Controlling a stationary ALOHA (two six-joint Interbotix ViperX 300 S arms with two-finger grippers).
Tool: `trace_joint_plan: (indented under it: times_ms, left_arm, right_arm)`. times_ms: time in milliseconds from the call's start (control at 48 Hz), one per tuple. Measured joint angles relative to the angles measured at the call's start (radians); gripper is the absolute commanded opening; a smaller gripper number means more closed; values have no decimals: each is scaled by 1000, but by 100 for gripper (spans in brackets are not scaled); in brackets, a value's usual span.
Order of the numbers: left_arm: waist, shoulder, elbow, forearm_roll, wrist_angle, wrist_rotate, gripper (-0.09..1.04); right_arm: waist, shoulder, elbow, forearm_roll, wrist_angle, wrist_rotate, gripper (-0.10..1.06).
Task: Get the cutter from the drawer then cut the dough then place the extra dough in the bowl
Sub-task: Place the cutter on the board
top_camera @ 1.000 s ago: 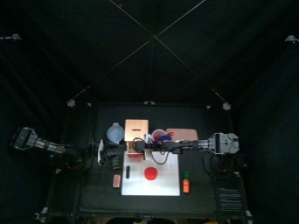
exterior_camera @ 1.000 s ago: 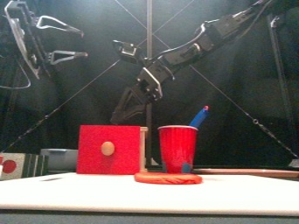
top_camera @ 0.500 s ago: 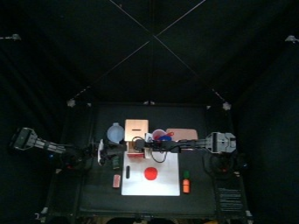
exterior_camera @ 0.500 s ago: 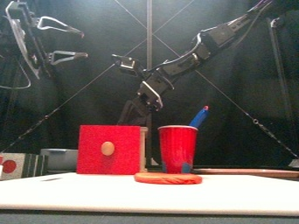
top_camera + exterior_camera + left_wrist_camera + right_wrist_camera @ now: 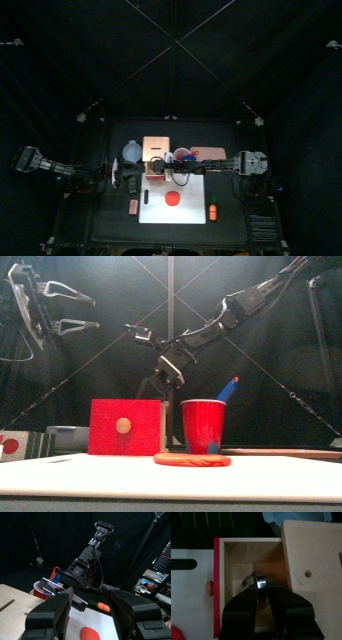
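Observation:
The pale wooden box (image 5: 158,148) has its red drawer front (image 5: 216,587) pulled out. Inside the drawer lies the metal cutter (image 5: 258,579). My right gripper (image 5: 261,589) hangs straight over it, jaws only slightly apart, tips at the cutter; I see no grip on it. In the front view the right gripper (image 5: 167,368) is low behind the drawer front (image 5: 127,428). The red dough disc (image 5: 174,200) lies on the white board (image 5: 194,188). The blue-grey bowl (image 5: 130,151) stands left of the box. My left gripper (image 5: 90,593) is open and held high at the left (image 5: 88,308).
A red cup (image 5: 203,426) with a blue knife (image 5: 230,388) stands right of the box, close beside my right arm. An orange toy (image 5: 211,211) lies just off the board's right edge. A small red item (image 5: 132,206) lies left of the board.
My right gripper has come down toward the open drawer, from above the box to just behind the drawer front. The left arm has stayed still.

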Motion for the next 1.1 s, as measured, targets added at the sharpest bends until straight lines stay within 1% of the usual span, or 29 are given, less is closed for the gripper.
trace_joint_plan:
  times_ms: [62, 146, 229, 375, 625, 688, 833, 854, 875, 938, 1000, 1104]
  left_arm:
    - [0, -2, 0, 0, 0, -2, 86]
    - [2, -2, 2, -5, 0, -3, 86]
    - [2, -2, 2, -11, 0, -3, 86]
    - [2, 0, 3, -21, 0, -5, 86]
    - [20, 0, 3, -26, 0, -3, 86]
    - [26, -2, 3, -26, 0, -3, 86]
    - [43, 0, 3, -26, 0, 0, 86]
    - [46, -2, 2, -26, 0, 0, 86]
    - [48, -2, 3, -28, 0, 2, 86]
    - [55, -2, 2, -26, 0, 0, 86]
    - [64, -2, 0, -26, 0, 2, 86]
    - [84, -2, -8, -23, 0, 3, 86]
  right_arm:
    - [3, 0, -3, -5, 0, 0, 42]
    - [11, -2, -6, -14, 0, 2, 37]
    - [25, -9, -8, -23, 3, 5, 37]
    - [60, -66, -8, -44, 29, 5, 37]
    - [101, -201, 6, -118, 37, 5, 37]
    - [104, -247, 26, -135, 38, 6, 37]
    - [124, -394, 124, -184, 41, 9, 37]
    - [124, -394, 124, -184, 41, 9, 37]
    - [129, -433, 160, -196, 44, 3, 37]
    - [137, -485, 218, -213, 46, 9, 37]
    - [149, -543, 308, -232, 44, 11, 37]
    - [172, -620, 462, -236, 44, 12, 37]
